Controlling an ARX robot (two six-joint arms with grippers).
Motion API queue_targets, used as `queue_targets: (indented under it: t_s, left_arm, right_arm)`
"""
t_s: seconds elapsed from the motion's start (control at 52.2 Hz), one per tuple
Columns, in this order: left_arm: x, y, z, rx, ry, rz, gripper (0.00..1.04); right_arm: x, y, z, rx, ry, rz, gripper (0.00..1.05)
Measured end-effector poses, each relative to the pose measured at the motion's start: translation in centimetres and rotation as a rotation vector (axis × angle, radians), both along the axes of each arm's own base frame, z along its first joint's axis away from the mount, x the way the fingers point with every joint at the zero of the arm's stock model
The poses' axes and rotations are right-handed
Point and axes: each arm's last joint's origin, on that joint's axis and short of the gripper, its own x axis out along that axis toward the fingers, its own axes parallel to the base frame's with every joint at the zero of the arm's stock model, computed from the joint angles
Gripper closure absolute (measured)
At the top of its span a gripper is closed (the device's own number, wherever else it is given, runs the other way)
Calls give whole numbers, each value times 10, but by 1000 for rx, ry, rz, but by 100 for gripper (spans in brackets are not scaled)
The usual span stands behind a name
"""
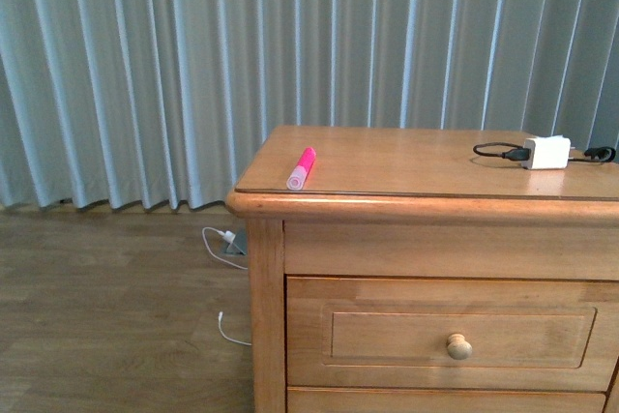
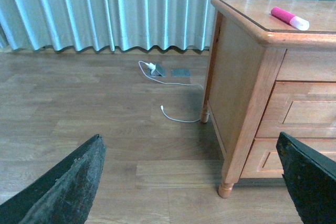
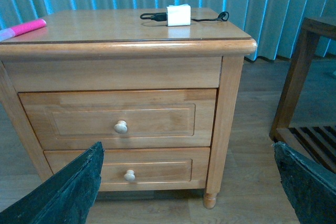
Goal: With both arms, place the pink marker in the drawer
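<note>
The pink marker (image 1: 302, 168) lies near the front left corner of the dresser top, its pale cap end toward the front edge. It also shows in the left wrist view (image 2: 289, 18) and the right wrist view (image 3: 23, 29). The drawer (image 1: 387, 336) is shut, with its round knob at the middle of the panel front (image 3: 157, 119). My left gripper (image 2: 189, 145) is open over the floor, low and to the left of the dresser. The right gripper (image 3: 187, 148) is open in front of the dresser, well back from the drawers. Neither arm shows in the front view.
A white charger block (image 1: 546, 152) with a black cable sits at the back right of the dresser top (image 3: 178, 15). A shallower drawer (image 3: 157, 171) is shut below. A white cable (image 2: 176, 118) lies on the floor by the dresser's left side. A dark wooden shelf (image 3: 310, 77) stands to the right.
</note>
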Motion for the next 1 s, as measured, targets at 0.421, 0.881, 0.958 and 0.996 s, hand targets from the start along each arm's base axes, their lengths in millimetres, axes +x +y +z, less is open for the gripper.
queue_targets:
  t_s: [0.421,0.881,0.958,0.996]
  left_arm:
    - [0,0,0,0,0,0,6]
    - [0,0,0,0,0,0,6]
    - [0,0,0,0,0,0,6]
    - [0,0,0,0,0,0,6]
  right_arm:
    - [0,0,0,0,0,0,8]
    - [0,0,0,0,0,0,8]
    - [0,0,0,0,0,0,8]
    - [0,0,0,0,0,0,8]
